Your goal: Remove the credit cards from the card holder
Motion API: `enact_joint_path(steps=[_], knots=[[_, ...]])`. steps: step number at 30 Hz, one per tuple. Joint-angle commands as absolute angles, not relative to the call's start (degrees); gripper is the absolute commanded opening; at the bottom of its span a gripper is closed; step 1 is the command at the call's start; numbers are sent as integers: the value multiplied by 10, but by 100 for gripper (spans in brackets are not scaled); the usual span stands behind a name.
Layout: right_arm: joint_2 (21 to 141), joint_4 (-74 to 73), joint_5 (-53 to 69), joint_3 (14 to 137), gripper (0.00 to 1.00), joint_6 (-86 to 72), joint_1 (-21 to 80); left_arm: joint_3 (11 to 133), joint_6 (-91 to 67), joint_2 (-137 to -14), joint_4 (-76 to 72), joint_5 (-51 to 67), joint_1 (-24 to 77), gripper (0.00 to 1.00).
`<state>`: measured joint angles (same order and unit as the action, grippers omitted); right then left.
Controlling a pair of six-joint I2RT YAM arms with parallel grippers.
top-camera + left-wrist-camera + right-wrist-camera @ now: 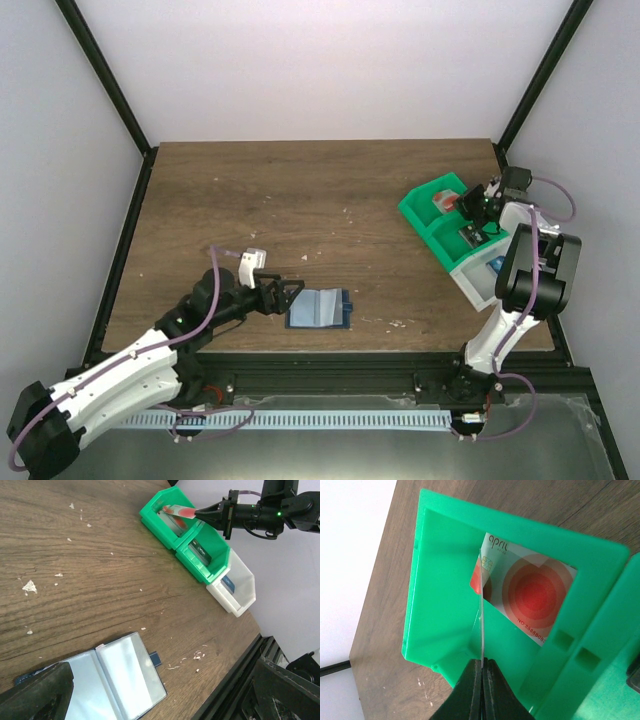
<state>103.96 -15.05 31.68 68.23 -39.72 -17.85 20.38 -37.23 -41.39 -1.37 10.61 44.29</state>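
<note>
- We see a brown wooden table (320, 190) inside a white-walled cell; everything below rests on it or hangs over it.
- The left arm (130, 375) reaches in low from the near left corner. The right arm (525, 290) stands folded at the near right, its wrist bent over the bins.
- Three bins sit touching in a diagonal row at the table's right side: the far green bin (150, 517), the middle green bin (191, 559), and the white bin (225, 597) closest to the arm bases.
- The card holder (320, 308) lies opened flat with its pale inner panels up. It is near the front edge of the table and well apart from the bins. A small dark blue tab (155, 658) pokes out of its right side.
- The left gripper (290, 296) has its jaws spread wide and empty, just beside the holder's left edge. No finger touches the holder.
- The right gripper (482, 661) has its fingers pressed together on the red-pink card (181, 511), held over the far green bin. From the right wrist we see this card only as a thin edge.
- A ringed card (532, 597), printed with red circles, lies inside the far green bin below the held one.
- A dark card (200, 550) sits in the middle green bin and a blue card (231, 584) in the white bin.
- White flecks (29, 586) dot the wood.
</note>
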Motion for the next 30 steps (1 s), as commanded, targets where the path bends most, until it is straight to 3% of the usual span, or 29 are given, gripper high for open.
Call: enact_joint_path(steps=[1, 30], knots=[[1039, -142, 319, 701, 1, -398, -187, 200, -372, -422, -37, 106, 442, 100], [1072, -148, 312, 734, 14, -400, -204, 190, -396, -438, -48, 120, 442, 99]])
